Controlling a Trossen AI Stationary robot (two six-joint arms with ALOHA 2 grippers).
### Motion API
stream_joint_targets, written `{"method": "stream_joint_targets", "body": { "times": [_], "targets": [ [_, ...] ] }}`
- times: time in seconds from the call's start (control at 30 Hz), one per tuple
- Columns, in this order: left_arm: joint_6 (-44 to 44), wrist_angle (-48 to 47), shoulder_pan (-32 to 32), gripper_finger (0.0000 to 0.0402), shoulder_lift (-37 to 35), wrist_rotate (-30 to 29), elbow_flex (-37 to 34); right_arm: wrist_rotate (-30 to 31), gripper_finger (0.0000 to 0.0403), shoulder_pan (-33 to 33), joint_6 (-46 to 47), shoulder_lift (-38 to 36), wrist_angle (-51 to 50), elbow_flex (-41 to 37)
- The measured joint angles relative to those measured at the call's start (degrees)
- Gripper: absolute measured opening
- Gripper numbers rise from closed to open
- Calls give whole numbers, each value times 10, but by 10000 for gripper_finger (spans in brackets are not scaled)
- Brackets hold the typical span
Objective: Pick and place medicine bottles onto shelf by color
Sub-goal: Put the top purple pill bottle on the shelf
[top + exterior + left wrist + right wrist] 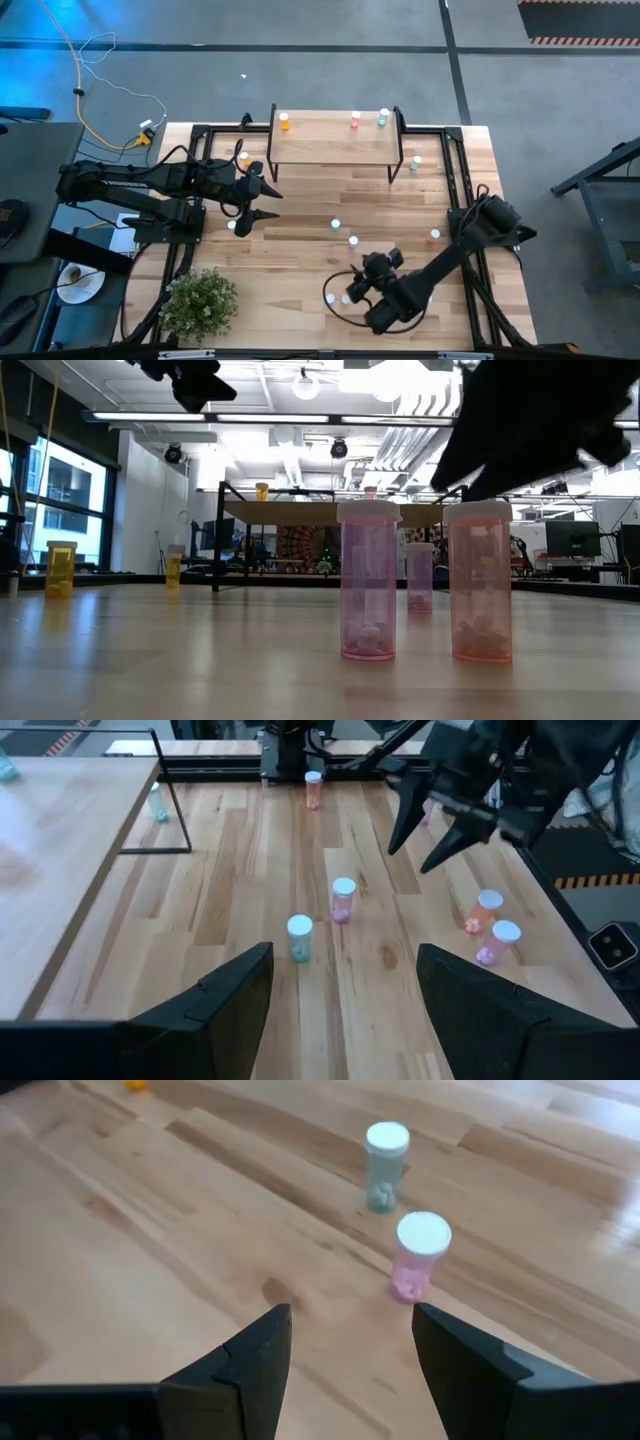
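Observation:
The light-wood shelf [330, 145] stands at the table's far side with an orange bottle [284, 121], a red bottle [355, 121] and a pale green bottle [383, 118] upright on top. A green bottle [385, 1165] and a pink bottle [420, 1255] stand upright mid-table, ahead of my right gripper [372, 268], which is open, empty and raised above the table. A pink bottle and a red bottle stand near the front edge. My left gripper [268, 203] is open and empty, up in the air left of centre.
More bottles stand on the table: a green one [415, 162] by the shelf's right leg, an orange one [243, 158] left of the shelf, a red one [434, 235] at the right. A potted plant [200, 300] sits at the front left. Black frame rails [460, 170] line the sides.

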Motion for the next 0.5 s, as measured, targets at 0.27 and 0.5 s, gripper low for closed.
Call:
{"method": "stream_joint_targets", "body": {
  "times": [0.27, 0.5],
  "targets": [
    [14, -1, 0, 236, 0, 0, 0, 44, 201, -2, 63, 59, -4, 0],
    [24, -2, 0, 236, 0, 0, 0, 78, 201, -1, 111, 102, -29, 0]
  ]
}}
